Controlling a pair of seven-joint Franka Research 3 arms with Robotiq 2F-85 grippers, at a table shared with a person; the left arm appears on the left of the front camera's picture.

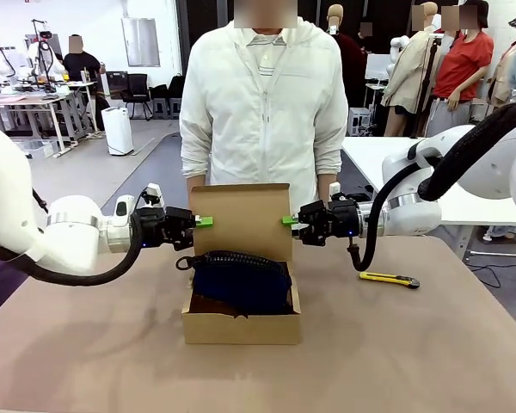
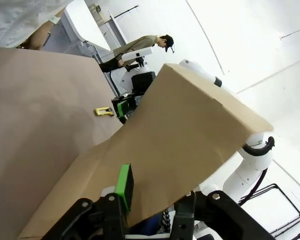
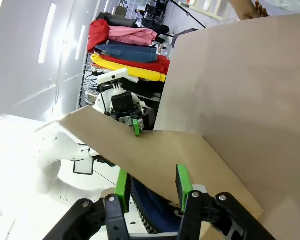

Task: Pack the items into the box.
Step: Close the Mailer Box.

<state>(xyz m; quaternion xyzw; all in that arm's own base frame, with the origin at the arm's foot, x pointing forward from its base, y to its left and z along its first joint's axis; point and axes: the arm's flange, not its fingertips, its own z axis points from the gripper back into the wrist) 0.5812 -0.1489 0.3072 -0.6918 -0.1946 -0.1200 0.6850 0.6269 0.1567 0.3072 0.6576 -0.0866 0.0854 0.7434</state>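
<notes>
While upright, box flap (image 1: pixel 241 219) (pouch (image 1: pixel 241 282) below) between left tool (image 1: pixel 205 221), right tool (image 1: pixel 289 221).

Box mouth mostly blocked, table around it open.
Pouch (image 1: pixel 241 280) fills the box (image 1: pixel 241 328) and bulges over its rim. Upright lid (image 1: pixel 241 215) walls off the far side, with left gripper (image 1: pixel 205 221) and right gripper (image 1: pixel 288 221) at its side edges and a person (image 1: pixel 262 112) close behind. Free: table (image 1: pixel 430 361) in front and at both sides, bar the utility knife (image 1: pixel 389 278) on the right.
</notes>
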